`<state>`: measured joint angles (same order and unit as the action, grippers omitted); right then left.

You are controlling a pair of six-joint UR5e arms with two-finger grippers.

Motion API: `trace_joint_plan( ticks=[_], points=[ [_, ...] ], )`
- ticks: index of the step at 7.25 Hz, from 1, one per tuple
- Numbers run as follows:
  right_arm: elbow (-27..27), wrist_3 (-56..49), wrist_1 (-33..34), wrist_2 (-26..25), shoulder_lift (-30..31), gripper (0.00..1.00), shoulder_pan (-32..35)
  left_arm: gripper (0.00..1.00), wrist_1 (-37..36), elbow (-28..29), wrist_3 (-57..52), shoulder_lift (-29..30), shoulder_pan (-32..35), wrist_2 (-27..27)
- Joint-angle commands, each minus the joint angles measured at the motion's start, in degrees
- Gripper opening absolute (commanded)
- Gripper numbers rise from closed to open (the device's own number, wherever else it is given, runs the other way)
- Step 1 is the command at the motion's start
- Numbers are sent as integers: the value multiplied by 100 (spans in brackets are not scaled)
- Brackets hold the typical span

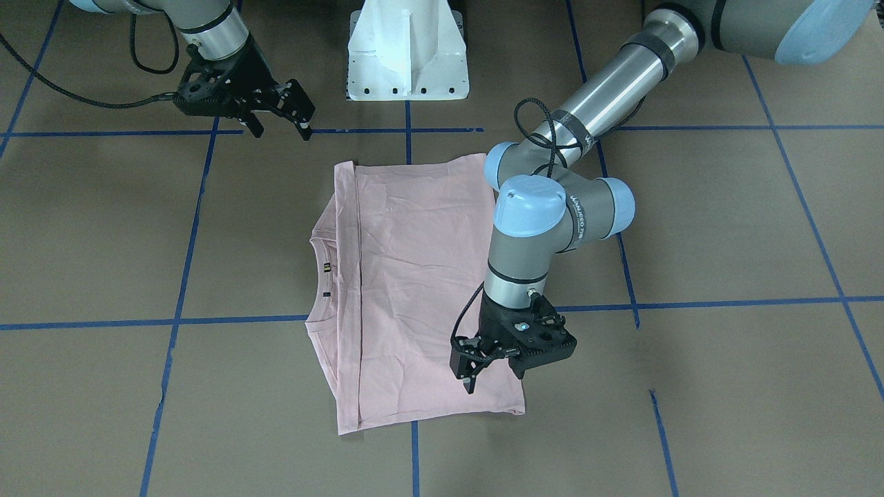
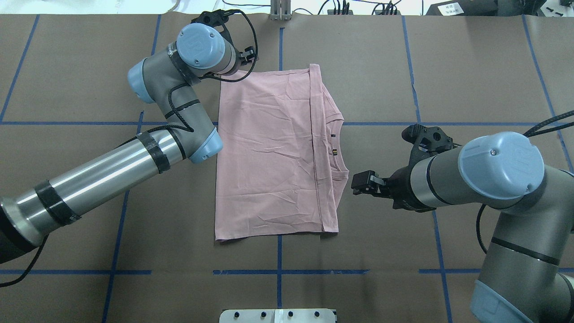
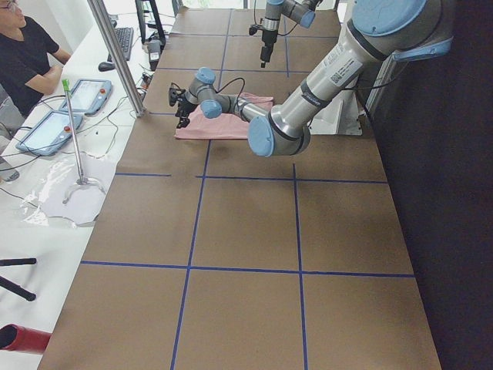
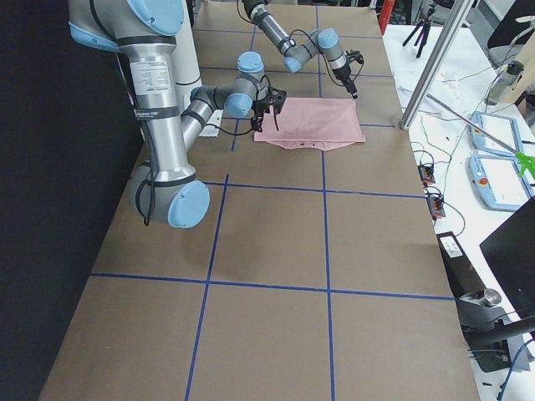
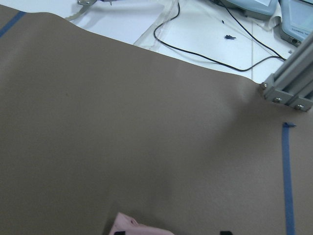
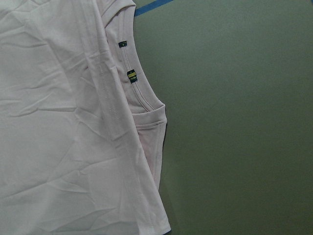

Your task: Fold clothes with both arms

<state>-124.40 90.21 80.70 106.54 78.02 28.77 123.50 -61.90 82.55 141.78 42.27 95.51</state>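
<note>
The pale pink T-shirt [image 1: 414,290] lies flat on the brown table, folded into a rectangle, with the neckline and its small label [image 2: 334,151] toward the robot's right. The print is hidden. My left gripper [image 1: 494,376] is open just above the shirt's corner at the far, operators' side; the left wrist view shows a bit of pink cloth [image 5: 139,229] at its bottom edge. My right gripper [image 1: 282,130] is open and empty, off the shirt beside the collar side [image 2: 358,184]. The right wrist view looks down on the neckline [image 6: 142,98].
The white pedestal base [image 1: 407,55] stands at the robot's side of the table. Blue tape lines [image 2: 278,272] cross the brown surface. An aluminium post [image 3: 115,54], control pendants [image 3: 85,96] and a seated operator [image 3: 23,62] are beyond the far edge.
</note>
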Motion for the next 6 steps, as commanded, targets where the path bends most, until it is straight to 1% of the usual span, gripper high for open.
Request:
trace_joint_plan(
  ticks=[1, 2, 3, 4, 5, 6],
  points=[
    [-6, -13, 7, -81, -6, 100, 6, 100, -1215, -2112, 663, -1006, -104, 738],
    [-6, -13, -2, -81, -6, 100, 6, 100, -1910, -3264, 1127, -1569, -436, 776],
    [-14, -13, 7, -81, -6, 100, 6, 100, -2291, -4041, 1828, -1975, -891, 724],
    [-14, -13, 7, -90, 3, 100, 15, 100, -2661, -4450, 2496, -2240, -1488, 375],
    [-6, -13, -2, -99, 3, 100, 15, 100, -3004, -4558, 2982, -2338, -1920, 137],
    [3, -21, 7, -134, 3, 100, 6, 100, -3190, -4585, 3334, -2357, -2220, 82]
  ],
)
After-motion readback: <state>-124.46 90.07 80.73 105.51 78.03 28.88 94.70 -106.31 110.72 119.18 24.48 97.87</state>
